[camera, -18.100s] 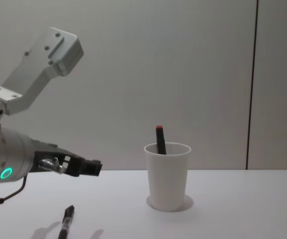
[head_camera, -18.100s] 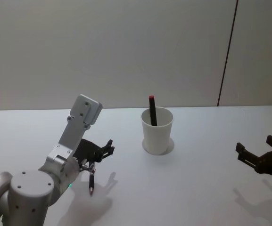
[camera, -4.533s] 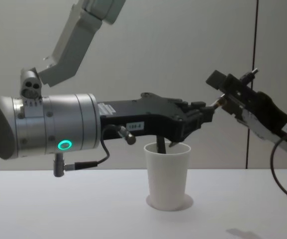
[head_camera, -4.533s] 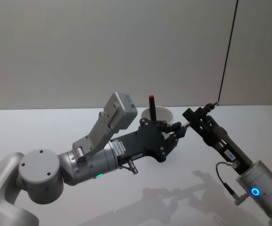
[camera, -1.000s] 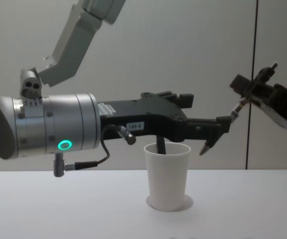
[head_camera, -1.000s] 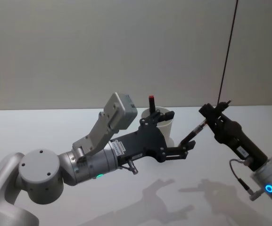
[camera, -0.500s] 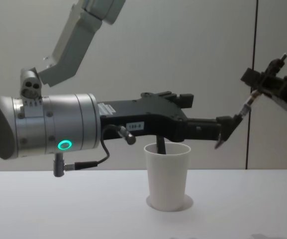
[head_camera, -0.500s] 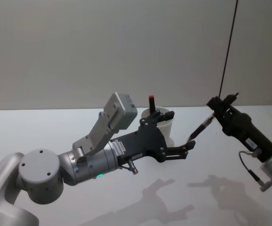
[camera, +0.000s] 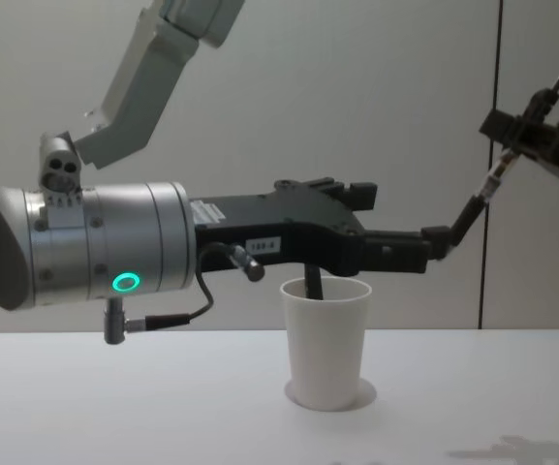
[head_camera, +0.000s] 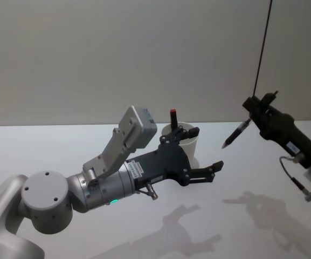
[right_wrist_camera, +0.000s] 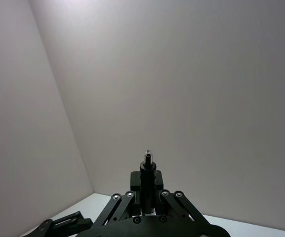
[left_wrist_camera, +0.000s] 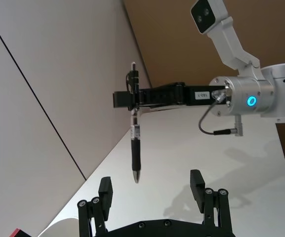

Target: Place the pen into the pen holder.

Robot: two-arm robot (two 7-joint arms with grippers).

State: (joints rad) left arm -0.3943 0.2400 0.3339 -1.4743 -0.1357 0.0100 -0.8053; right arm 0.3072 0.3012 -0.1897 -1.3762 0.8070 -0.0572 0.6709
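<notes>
Black pen [head_camera: 235, 134] clenched in right claw [head_camera: 250, 121], frame right, well apart from white paper cup [head_camera: 185, 144]. Left claw [head_camera: 202, 153] spread wide above cup. Next, likely: carry pen over rim, tip down, release.

We see the right pincer [right_wrist_camera: 147, 207] from behind, black linkages fanned out w/ silver screws at the joints. Its fingers are closed on the pen [right_wrist_camera: 148, 181], which stands straight up btwn them: dark barrel, narrower neck, small pale cap end on top. Only the upper part of the pen shows above the fingers; the rest is hidden by the pincer body. Behind it, two plain grey walls [right_wrist_camera: 191, 89] meet at a corner line running down toward the pincer. A pale strip of worktop [right_wrist_camera: 241, 228] shows low down. At the lower edge beside the pincer, a dark jointed part [right_wrist_camera: 58, 224], can't tell what it is.
</notes>
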